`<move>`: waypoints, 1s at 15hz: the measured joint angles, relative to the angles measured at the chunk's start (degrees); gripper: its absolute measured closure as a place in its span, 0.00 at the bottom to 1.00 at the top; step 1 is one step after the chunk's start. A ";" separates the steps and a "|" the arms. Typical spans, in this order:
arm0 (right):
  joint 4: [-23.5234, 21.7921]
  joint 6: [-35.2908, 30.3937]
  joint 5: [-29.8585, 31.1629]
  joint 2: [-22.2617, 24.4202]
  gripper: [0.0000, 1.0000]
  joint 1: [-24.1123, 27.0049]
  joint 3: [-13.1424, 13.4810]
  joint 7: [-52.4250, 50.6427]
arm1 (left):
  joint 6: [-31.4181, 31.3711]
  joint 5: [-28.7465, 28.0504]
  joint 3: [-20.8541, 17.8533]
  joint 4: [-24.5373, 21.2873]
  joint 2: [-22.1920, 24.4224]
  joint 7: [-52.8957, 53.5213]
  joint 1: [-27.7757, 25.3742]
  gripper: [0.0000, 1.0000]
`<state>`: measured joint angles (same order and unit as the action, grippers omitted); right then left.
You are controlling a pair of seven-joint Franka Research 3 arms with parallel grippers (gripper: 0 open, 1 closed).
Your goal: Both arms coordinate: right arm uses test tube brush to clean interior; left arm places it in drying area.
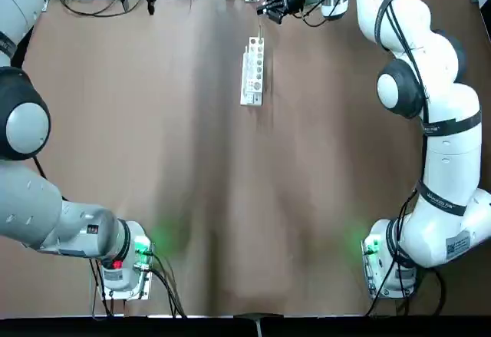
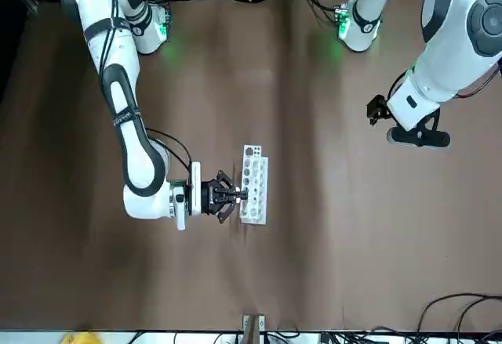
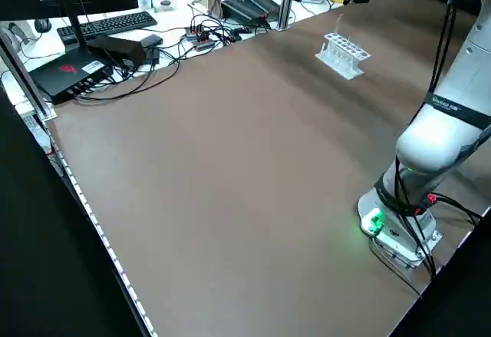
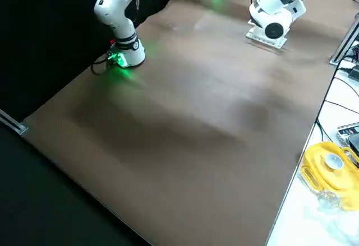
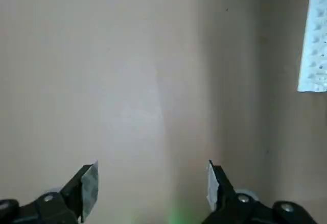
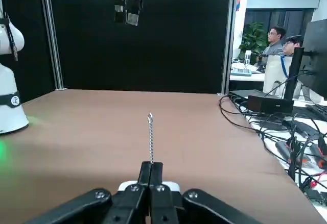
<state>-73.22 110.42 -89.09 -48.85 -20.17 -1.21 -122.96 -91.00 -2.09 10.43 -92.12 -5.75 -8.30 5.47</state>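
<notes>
Your right gripper (image 6: 150,175) has its fingers pressed together on the test tube brush (image 6: 150,138), whose twisted wire stem sticks straight out past the fingertips. In the top view that gripper (image 1: 275,5) sits at the worktop's far edge, at about 12 o'clock, with the drying area (image 1: 252,71) just inboard of it, lying flat on the brown worktop (image 1: 192,160). Your left gripper (image 5: 150,188) is spread wide, holding nothing, hovering over bare worktop toward 9 o'clock from the rack (image 5: 313,43).

thin brush (image 6: 150,138) level, white rack (image 1: 252,71) flat
</notes>
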 joint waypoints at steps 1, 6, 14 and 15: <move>0.08 0.00 -0.11 0.11 0.98 0.03 0.00 0.00 | 0.00 0.00 0.00 0.01 0.00 0.00 0.00 0.00; 0.40 -0.11 -0.35 0.93 0.98 0.17 0.00 0.05 | 0.00 -0.02 -0.08 0.01 -0.19 5.78 -0.71 0.00; 0.56 -3.81 -0.53 2.40 0.98 0.46 0.01 3.55 | -0.52 11.38 -0.06 1.62 -1.86 18.82 -2.26 0.00; 0.57 -4.37 -0.53 2.57 0.98 0.62 0.01 3.66 | -1.05 14.03 -0.05 1.85 -2.33 20.65 -2.27 0.00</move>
<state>-72.64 106.05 -89.62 -46.28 -19.54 -1.20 -119.30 -92.05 11.94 10.38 -90.27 -8.08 12.35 3.20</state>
